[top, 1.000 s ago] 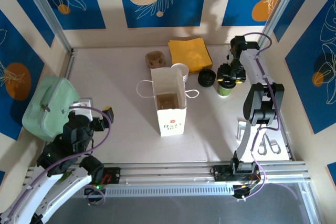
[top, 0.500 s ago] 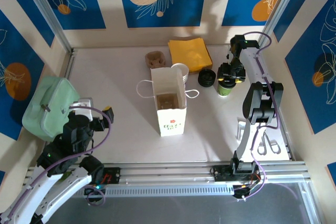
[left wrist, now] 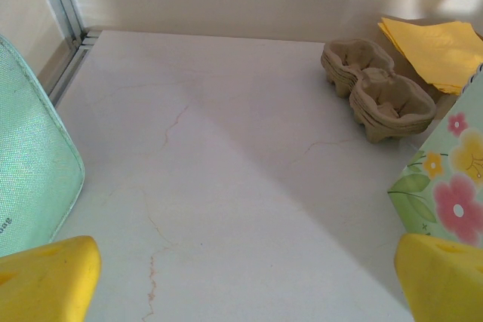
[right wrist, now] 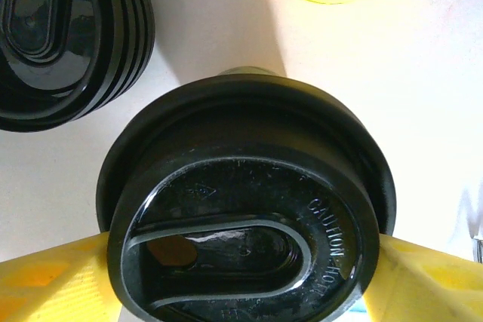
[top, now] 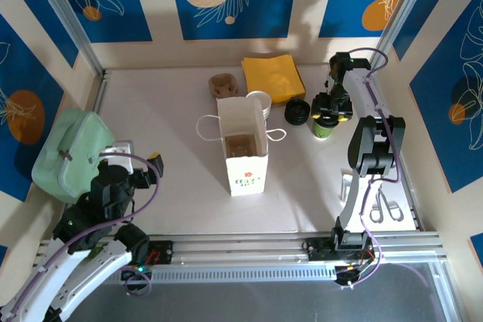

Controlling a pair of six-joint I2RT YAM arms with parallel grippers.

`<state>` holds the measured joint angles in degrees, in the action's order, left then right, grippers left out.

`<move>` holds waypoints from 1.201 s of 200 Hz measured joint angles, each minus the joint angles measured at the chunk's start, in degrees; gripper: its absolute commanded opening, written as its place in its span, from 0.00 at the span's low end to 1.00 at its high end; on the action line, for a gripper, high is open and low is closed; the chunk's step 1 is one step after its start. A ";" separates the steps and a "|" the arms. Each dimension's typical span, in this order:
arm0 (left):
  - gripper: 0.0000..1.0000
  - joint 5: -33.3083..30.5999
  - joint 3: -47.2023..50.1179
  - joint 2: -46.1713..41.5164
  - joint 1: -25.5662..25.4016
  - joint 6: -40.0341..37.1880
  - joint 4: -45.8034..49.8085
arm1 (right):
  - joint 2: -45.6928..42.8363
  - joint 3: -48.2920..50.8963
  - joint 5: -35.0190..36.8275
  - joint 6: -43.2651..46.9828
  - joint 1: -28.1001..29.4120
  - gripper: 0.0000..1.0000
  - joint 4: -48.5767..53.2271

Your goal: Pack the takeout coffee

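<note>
The takeout coffee (top: pixel 325 125), a small paper cup under a round black lid (right wrist: pixel 245 209), stands on the table at the back right. My right gripper (top: pixel 330 114) reaches down over it. In the right wrist view both yellow fingers (right wrist: pixel 53 280) are at the sides of the lid, and the right gripper (right wrist: pixel 241 280) is open, not shut on the cup. A white paper bag (top: pixel 243 148) stands open and upright at the table's middle, its flowered side (left wrist: pixel 449 186) at the edge of the left wrist view. My left gripper (top: pixel 143 170) hovers open near the front left, and the left gripper (left wrist: pixel 245 284) holds nothing.
A stack of black lids (top: pixel 296 111) (right wrist: pixel 60 35) lies just left of the cup. Yellow napkins (top: pixel 273 77), pulp cup carriers (top: pixel 223 84) (left wrist: pixel 377 88) and lidless cups (top: pixel 260 102) sit behind the bag. A green case (top: pixel 68 152) is at the left, scissors (top: pixel 389 205) at the front right.
</note>
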<state>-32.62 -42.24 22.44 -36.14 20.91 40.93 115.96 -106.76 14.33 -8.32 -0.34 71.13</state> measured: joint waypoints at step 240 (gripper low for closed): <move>0.99 0.00 0.00 0.00 0.00 0.00 0.00 | -0.15 0.04 3.19 -1.25 2.27 0.70 0.20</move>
<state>-32.62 -42.24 22.44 -36.14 20.91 40.93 115.81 -106.72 17.52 -9.56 1.93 71.33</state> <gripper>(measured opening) 0.994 0.707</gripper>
